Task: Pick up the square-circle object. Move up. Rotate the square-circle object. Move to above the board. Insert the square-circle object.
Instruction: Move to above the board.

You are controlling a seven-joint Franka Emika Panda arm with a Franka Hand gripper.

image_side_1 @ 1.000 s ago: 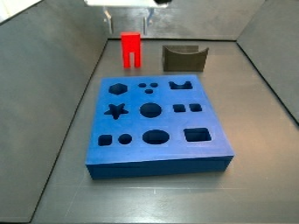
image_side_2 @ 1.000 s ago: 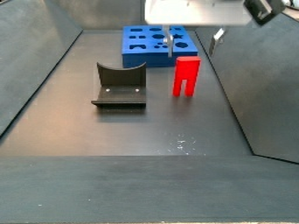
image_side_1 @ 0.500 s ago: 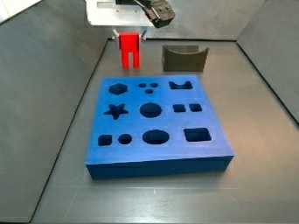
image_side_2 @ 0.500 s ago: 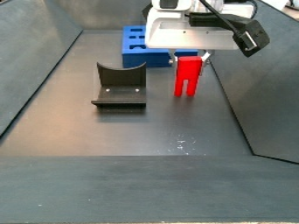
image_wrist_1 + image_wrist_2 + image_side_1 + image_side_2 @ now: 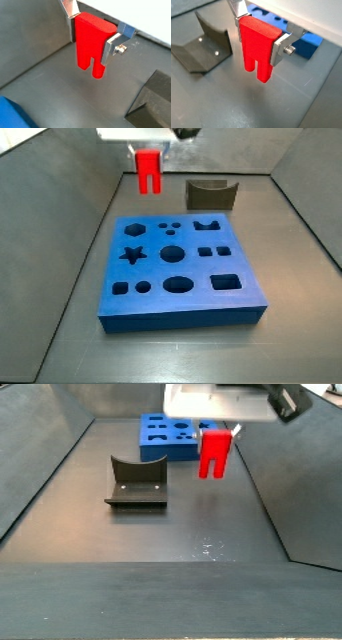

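Note:
The square-circle object (image 5: 148,171) is a bright red block hanging upright with its two prong legs pointing down, clear of the floor in both side views (image 5: 214,454). My gripper (image 5: 91,32) is shut on its upper body, one silver finger pressed against each flank, as both wrist views show (image 5: 259,36). The board (image 5: 154,303), a thick blue slab with star, circle, square and hexagon holes, lies on the floor in front of the held block in a side view. In a side view the board's (image 5: 154,446) edge shows behind the gripper.
The fixture (image 5: 210,194), a dark olive-brown notched bracket on a base plate, stands on the floor beside the held block, and it also shows in the opposite view as the fixture (image 5: 136,482). Grey walls enclose the floor on the sides.
The gripper came down around the red block standing on the floor, shut on it, and has now lifted it straight up off the floor.

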